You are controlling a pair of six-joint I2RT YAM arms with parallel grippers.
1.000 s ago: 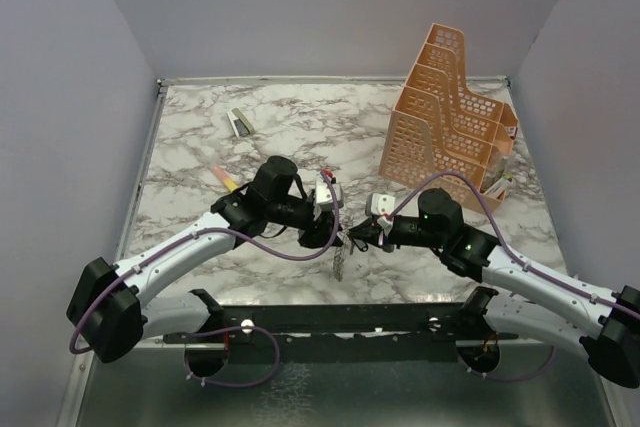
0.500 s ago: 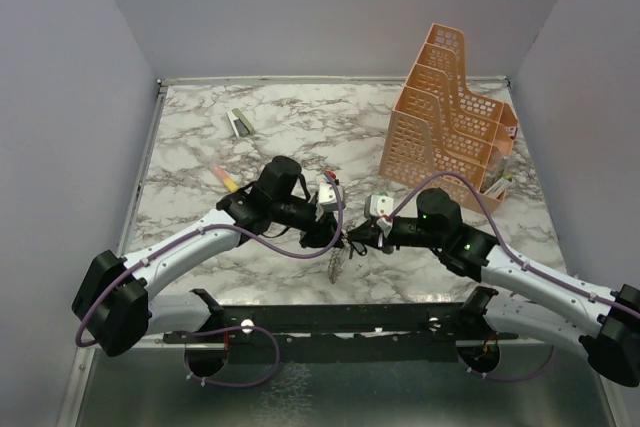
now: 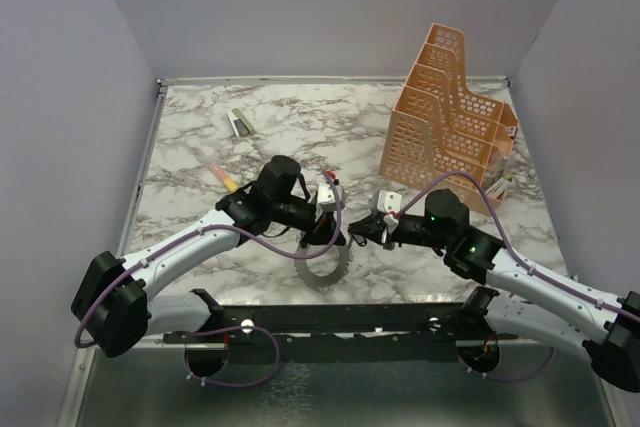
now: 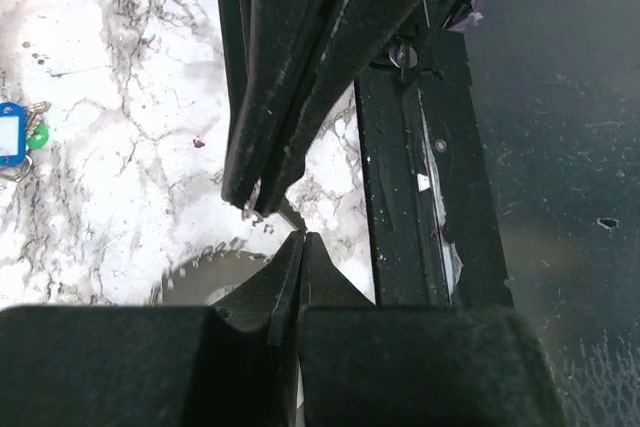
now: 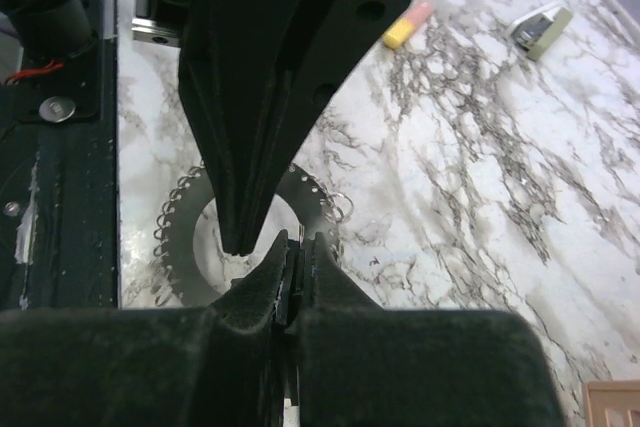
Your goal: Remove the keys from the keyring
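Observation:
The keyring [image 3: 325, 282], a silvery-grey ring rimmed with small loops like a toothed wheel, lies flat on the marble just below both grippers. It shows blurred in the left wrist view [image 4: 205, 272]. My left gripper [image 3: 335, 237] is shut, tip to tip, with nothing visible between its jaws [image 4: 302, 237]. My right gripper [image 3: 358, 238] faces it, almost touching. It is shut on a thin metal sliver, apparently one key [image 5: 301, 247], held above the ring. A small blue-green tag [image 4: 10, 132] lies on the table apart from the ring.
An orange perforated file organiser [image 3: 450, 117] stands at the back right. A small stapler-like item [image 3: 238, 122] and a pink-yellow marker [image 3: 226, 178] lie at the left. The black mounting rail [image 3: 340, 319] runs along the table's near edge, close to the ring.
The ring hung edge-on between the two grippers before. Now it lies flat on the table under them. The right gripper has risen slightly.

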